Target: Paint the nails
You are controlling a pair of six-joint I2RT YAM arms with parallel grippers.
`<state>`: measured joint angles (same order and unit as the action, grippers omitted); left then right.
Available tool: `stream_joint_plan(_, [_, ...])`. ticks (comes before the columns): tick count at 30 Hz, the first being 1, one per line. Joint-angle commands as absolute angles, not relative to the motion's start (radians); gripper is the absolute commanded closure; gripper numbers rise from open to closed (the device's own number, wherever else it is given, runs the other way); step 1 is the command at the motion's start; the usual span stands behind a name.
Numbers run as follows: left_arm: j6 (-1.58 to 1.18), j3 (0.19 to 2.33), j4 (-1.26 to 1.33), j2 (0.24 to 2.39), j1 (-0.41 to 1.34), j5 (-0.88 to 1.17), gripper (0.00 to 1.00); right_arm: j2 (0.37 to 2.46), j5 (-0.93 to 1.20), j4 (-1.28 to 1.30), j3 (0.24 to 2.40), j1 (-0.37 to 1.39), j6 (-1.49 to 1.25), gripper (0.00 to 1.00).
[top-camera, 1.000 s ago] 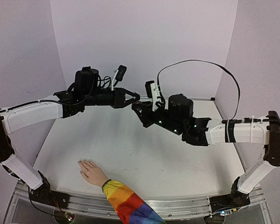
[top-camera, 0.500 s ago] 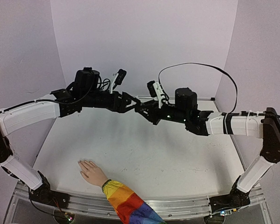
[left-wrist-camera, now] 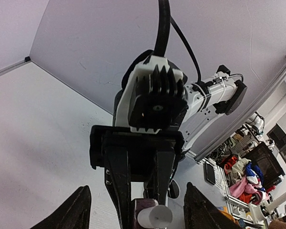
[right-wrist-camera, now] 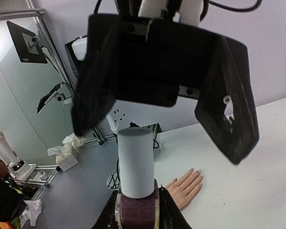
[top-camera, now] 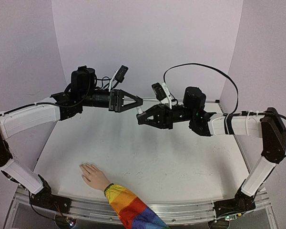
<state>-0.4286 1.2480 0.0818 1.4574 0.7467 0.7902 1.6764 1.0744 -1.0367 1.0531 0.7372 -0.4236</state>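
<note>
Top view: the left gripper, fingers spread apart, faces the right gripper, which clamps a small bottle. The pale hand lies flat near the table's front edge.

Left wrist view: the bottle's white cap sits between 2 spread fingers.

Right wrist view: only here do the nails show, pale.

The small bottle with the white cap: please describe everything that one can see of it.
The bottle has a tall, matt white cylindrical cap and a glossy dark purple body, glass by its look. The cap is on. The right pincer clamps the body, and the cap points toward the open left pincer, whose fingers stand at either side of it. Whether they touch it cannot be told. The bottle is held in the air, above the table.
</note>
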Motion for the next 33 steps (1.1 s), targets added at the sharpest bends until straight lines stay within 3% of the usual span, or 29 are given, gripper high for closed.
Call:
stream_joint_plan(1, [-0.436,1.295,0.156,1.464,0.763,0.886,0.33,1.662,1.099,-1.205,1.062,0.733,-0.486,1.00])
stream_joint_plan(5, [-0.422,1.287,0.156,1.460,0.772,0.891,0.39,1.661,1.057,-1.219,1.060,0.733,-0.492,1.00])
stream_joint_plan(10, [-0.415,1.277,0.156,1.456,0.773,0.845,0.70,1.661,1.022,-1.218,1.057,0.733,-0.481,1.00])
stream_joint_plan(14, [-0.405,1.273,0.146,1.456,0.773,0.788,0.89,1.652,0.970,-1.185,1.048,0.733,-0.441,1.00])
stream_joint_plan(16, [-0.396,1.273,0.132,1.456,0.773,0.752,0.93,1.638,0.886,-1.095,1.052,0.734,-0.376,1.00])
stream_joint_plan(18, [-0.385,1.274,0.109,1.456,0.774,0.707,0.98,1.603,0.629,-0.933,1.066,0.761,-0.265,1.00])
stream_joint_plan(21, [-0.364,1.275,0.047,1.450,0.779,0.580,1.00,1.559,-0.357,-0.711,1.098,0.955,-0.100,1.00])
stream_joint_plan(23, [-0.352,1.276,0.012,1.449,0.780,0.521,1.00,1.554,-0.716,-0.780,1.076,1.031,-0.021,1.00])
stream_joint_plan(26, [-0.346,1.286,-0.020,1.459,0.782,0.504,1.00,1.566,-0.698,-0.851,1.078,1.040,0.039,1.00])
stream_joint_plan(29, [-0.340,1.303,-0.050,1.466,0.782,0.504,1.00,1.597,-0.447,-0.855,1.102,1.040,0.079,1.00])
stream_joint_plan(30, [-0.338,1.306,-0.055,1.466,0.783,0.507,0.97,1.602,-0.363,-0.859,1.101,1.037,0.091,1.00])
stream_joint_plan(33, [-0.336,1.307,-0.058,1.452,0.781,0.528,0.73,1.594,-0.075,-0.863,1.085,1.020,0.105,1.00])
